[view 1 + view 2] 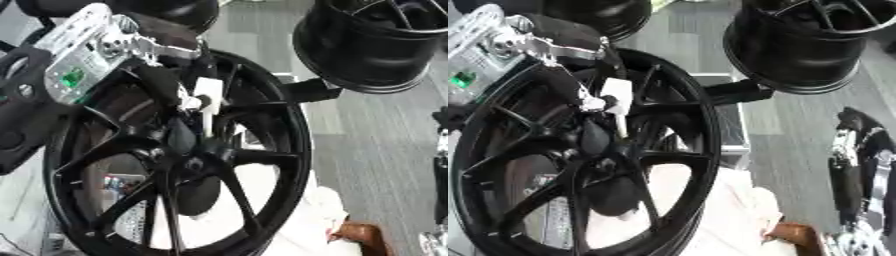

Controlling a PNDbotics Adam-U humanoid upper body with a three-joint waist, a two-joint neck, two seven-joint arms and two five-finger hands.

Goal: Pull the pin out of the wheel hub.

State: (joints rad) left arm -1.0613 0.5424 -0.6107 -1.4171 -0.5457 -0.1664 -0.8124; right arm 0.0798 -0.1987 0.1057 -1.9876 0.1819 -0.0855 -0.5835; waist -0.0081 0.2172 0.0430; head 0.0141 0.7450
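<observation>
A large black spoked wheel [262,130] lies face up and fills the middle of both views, its hub [188,162] low in the centre. A white pin [207,92] with a thin white stem pointing down toward the hub shows just above it. My left hand [166,82] comes in from the upper left on a silver wrist [87,50], and its black fingers are pinched on the head of the pin. At the right edge my right hand [857,150] stands idle, fingers straight and roughly level, away from the wheel.
A second black wheel [376,45] sits at the upper right, close to the first wheel's rim. Another dark rim [597,15] shows at the top. White cloth [306,220] and a brown object [363,237] lie below right, on grey floor [367,145].
</observation>
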